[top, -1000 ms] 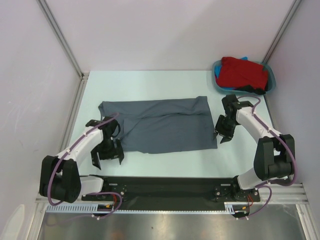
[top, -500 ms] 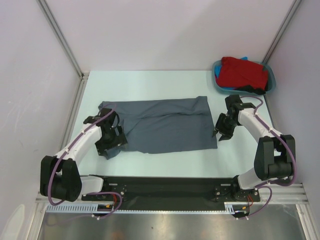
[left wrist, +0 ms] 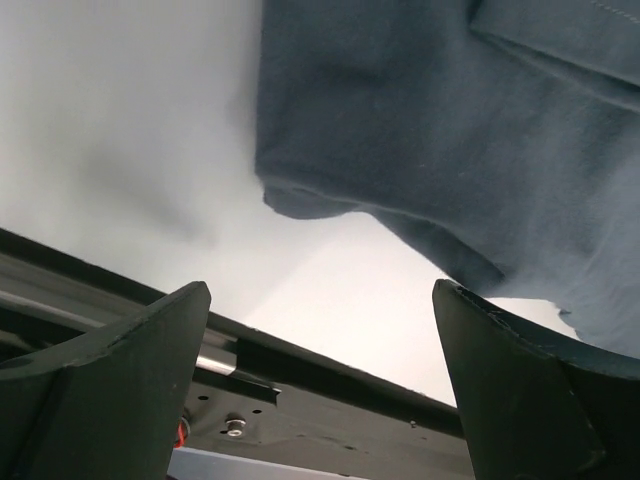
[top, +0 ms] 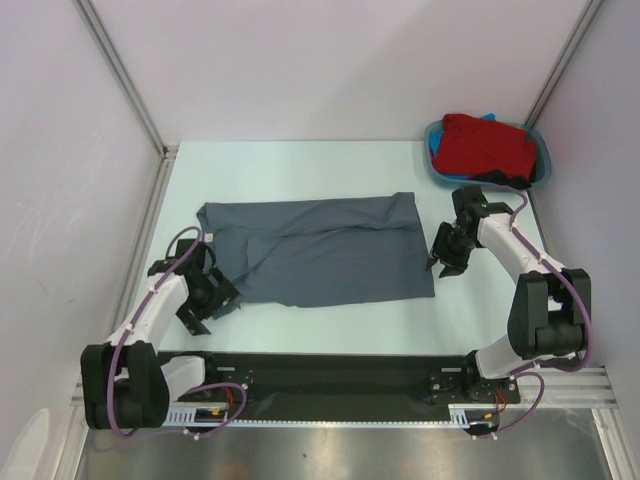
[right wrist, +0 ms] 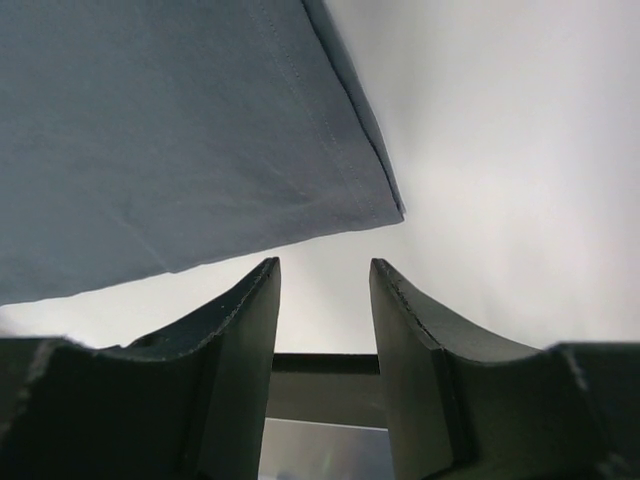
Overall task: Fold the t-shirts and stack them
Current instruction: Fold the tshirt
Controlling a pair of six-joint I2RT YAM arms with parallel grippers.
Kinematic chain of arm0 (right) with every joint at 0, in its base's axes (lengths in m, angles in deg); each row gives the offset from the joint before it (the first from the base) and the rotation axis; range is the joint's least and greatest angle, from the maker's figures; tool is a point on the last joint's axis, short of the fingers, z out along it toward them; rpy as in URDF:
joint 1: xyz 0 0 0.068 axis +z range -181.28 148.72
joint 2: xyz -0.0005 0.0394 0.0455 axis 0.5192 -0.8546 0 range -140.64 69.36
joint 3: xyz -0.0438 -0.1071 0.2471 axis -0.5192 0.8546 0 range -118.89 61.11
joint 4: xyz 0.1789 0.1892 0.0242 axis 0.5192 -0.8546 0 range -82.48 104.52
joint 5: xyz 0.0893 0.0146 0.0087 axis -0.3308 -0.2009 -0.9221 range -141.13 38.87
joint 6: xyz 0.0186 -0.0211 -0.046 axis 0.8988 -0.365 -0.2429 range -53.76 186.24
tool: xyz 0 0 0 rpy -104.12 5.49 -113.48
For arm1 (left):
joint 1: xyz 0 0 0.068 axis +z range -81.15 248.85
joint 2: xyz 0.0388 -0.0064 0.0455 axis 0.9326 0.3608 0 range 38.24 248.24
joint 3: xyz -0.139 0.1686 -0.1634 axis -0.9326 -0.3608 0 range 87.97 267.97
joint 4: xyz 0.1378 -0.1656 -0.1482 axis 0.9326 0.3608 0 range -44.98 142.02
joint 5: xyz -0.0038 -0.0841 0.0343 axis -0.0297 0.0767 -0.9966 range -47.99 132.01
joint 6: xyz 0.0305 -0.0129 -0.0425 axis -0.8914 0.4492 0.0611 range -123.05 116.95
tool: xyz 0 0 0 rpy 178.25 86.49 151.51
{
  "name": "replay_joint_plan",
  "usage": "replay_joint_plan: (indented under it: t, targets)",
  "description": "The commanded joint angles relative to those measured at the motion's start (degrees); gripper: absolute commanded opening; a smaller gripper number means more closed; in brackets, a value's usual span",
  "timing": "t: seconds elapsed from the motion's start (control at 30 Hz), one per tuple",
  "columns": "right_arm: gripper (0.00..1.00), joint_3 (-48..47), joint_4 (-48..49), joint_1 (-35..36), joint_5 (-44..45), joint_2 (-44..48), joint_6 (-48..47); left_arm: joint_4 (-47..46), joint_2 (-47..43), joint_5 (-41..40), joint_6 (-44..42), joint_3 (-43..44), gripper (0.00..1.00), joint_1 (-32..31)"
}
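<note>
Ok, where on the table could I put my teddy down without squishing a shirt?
The widest bare patch of table is the far strip, between the grey shirt and the back wall, left of the teal tub. It is crowded by the shirt's near-left corner, where the left tool is, and at its right edge by the right tool.

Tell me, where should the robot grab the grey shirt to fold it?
Best bet: the near right corner of the grey shirt. It lies flat with that corner sticking out bare on the table, just ahead of the right gripper, whose jaws stand apart. Come in from the right, low, and pinch the edge.
</note>
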Motion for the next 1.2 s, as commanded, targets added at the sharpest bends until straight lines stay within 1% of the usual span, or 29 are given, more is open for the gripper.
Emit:
replay_joint_plan:
  t: [0.0,0.07,0.17,0.27,0.47,0.5,0.57,0.6,0.77,0.8,0.87,0.9,0.97,1.0,1.1,1.17]
  targets:
    - [0.47,-2.1,-0.7,-0.6,0.1,-0.3,-2.0,-3.5,-0.4,2.1,2.0,-0.6,1.00,0.4]
    - [0.47,-2.2,-0.7,-0.8,0.1,-0.4,-2.3,-4.3,0.9,2.6,1.6,-0.7,0.99,0.5]
    - [0.47,-2.2,-0.7,-1.3,-0.1,-0.7,-2.7,-5.7,3.0,2.5,0.9,0.0,0.96,0.4]
    - [0.47,-2.2,-0.6,-1.7,-0.2,-0.8,-3.0,-7.6,4.2,2.2,0.9,0.0,0.90,0.4]
    - [0.47,-2.2,-0.6,-2.3,-0.4,-1.0,-3.3,-9.4,7.2,0.9,0.8,0.7,0.84,0.5]
    - [0.47,-2.2,-0.6,-2.4,-0.5,-1.1,-3.4,-9.6,7.2,0.6,0.8,0.9,0.79,0.5]
    - [0.47,-2.2,-0.5,-2.6,-0.4,-1.3,-3.4,-9.4,7.6,0.6,0.8,1.3,0.73,0.4]
    - [0.47,-2.2,-0.5,-2.6,-0.4,-1.4,-3.4,-9.5,7.9,-1.1,0.8,1.6,0.63,0.5]
    - [0.47,-2.0,-0.3,-2.7,-0.6,-1.7,-3.3,-8.9,9.2,-3.2,0.4,3.1,0.37,0.4]
    - [0.47,-2.0,-0.2,-2.7,-0.6,-1.8,-3.2,-8.9,9.3,-3.4,0.3,3.3,0.26,0.4]
    - [0.47,-1.9,-0.2,-2.7,-0.5,-1.9,-2.8,-8.7,9.7,-3.9,-0.1,4.0,0.18,0.5]
    - [0.47,-1.8,-0.2,-2.7,-0.5,-1.9,-2.7,-8.8,9.8,-4.0,-0.3,4.3,0.11,0.4]
    - [0.47,-1.7,-0.1,-2.8,-0.6,-2.0,-2.5,-8.6,9.8,-4.4,-0.7,4.7,0.10,0.4]
    - [0.47,-1.5,-0.1,-2.7,-0.8,-2.1,-2.4,-8.8,9.8,-4.4,-0.9,5.0,0.06,0.5]
    - [0.47,-1.1,-0.3,-2.7,-1.6,-3.1,-2.0,-8.6,10.3,-4.5,-1.9,5.8,0.00,0.4]
    - [0.46,-0.9,-0.5,-2.6,-1.6,-3.7,-1.8,-8.6,10.5,-4.3,-2.7,6.1,0.00,0.4]
